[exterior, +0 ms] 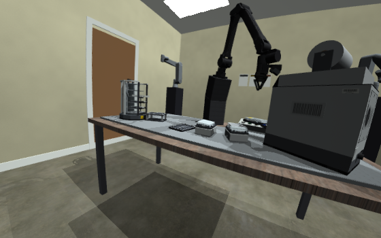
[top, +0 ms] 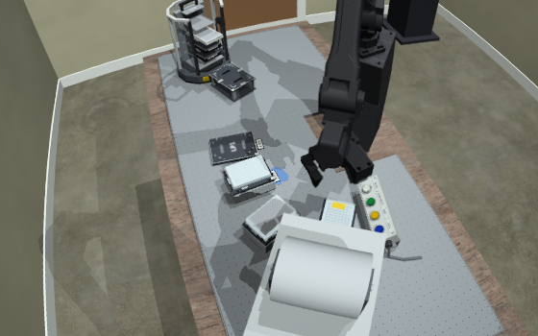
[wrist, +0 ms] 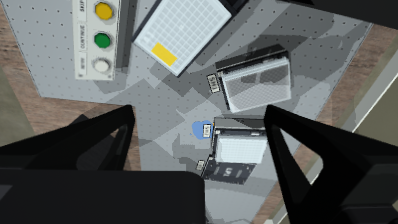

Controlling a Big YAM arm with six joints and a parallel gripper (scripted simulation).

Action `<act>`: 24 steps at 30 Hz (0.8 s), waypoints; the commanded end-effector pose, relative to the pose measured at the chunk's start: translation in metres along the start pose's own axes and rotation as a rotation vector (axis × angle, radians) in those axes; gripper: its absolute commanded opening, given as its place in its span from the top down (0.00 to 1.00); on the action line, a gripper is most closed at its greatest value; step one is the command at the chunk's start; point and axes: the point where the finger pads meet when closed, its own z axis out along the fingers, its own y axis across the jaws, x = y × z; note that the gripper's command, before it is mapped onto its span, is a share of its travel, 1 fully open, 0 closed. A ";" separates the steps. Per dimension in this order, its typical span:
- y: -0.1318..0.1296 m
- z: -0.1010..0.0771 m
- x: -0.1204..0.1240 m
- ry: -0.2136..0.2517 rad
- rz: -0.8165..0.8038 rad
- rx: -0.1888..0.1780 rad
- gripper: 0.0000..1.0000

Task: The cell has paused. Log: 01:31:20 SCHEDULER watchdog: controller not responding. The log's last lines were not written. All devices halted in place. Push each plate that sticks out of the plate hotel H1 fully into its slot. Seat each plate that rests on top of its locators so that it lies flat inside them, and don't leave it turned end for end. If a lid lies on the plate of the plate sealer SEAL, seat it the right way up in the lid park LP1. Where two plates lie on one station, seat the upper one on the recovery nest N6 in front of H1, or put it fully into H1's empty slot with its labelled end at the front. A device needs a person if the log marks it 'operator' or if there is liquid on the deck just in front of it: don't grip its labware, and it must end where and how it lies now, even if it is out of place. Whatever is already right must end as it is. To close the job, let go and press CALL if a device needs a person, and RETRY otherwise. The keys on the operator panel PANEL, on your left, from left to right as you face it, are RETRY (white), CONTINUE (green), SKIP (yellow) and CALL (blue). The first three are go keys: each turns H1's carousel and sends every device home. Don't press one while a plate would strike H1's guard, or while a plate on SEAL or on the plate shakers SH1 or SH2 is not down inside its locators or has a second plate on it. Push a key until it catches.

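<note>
The black parallel gripper (top: 331, 174) hangs high above the deck with its jaws spread wide and nothing between them. Below, a blue puddle of liquid (top: 280, 175) lies just in front of the grey shaker carrying a white well plate (top: 247, 173), so that device likely needs a person. The yellow-labelled white plate (top: 338, 212) sits on the sealer's tray. No key on the white operator panel (top: 387, 218) looks pressed; most work seems left.

End effector (top: 334, 176) high above worktop (top: 201, 115), fingers wide, nothing between. Open deck between plate hotel (top: 176, 45) and lid park (top: 233, 147). Tight near sealer (top: 323, 274): operator panel (top: 378, 210) just beside, shaker plates (top: 247, 173) and (top: 272, 216) close, blue puddle (top: 281, 175) between.
</note>
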 end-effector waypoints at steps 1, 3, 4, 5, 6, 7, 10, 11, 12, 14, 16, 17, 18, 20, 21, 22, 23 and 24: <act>-0.027 -0.011 -0.002 -0.019 0.183 0.026 0.00; -0.031 -0.009 0.003 -0.016 0.250 0.022 0.00; -0.034 -0.008 0.005 -0.014 0.283 0.020 0.00; -0.036 -0.006 0.008 -0.011 0.316 0.017 0.00; -0.038 -0.005 0.011 -0.009 0.349 0.015 0.00; -0.040 -0.003 0.014 -0.005 0.382 0.012 0.00; -0.042 -0.003 0.016 -0.005 0.416 0.011 0.00; -0.045 -0.003 0.018 -0.004 0.449 0.013 0.00; -0.047 -0.003 0.020 -0.006 0.482 0.011 0.00; -0.053 -0.003 0.024 -0.006 0.549 0.011 0.00; -0.058 -0.003 0.029 -0.006 0.615 0.012 0.00; -0.061 -0.003 0.031 -0.006 0.649 0.012 0.00; -0.064 -0.003 0.033 -0.007 0.682 0.012 0.00; -0.069 -0.003 0.037 -0.007 0.749 0.012 0.00; -0.072 -0.003 0.039 -0.007 0.782 0.012 0.00; -0.074 -0.003 0.041 -0.008 0.815 0.012 0.00; -0.077 -0.003 0.044 -0.008 0.849 0.012 0.00; -0.080 -0.003 0.046 -0.008 0.882 0.012 0.00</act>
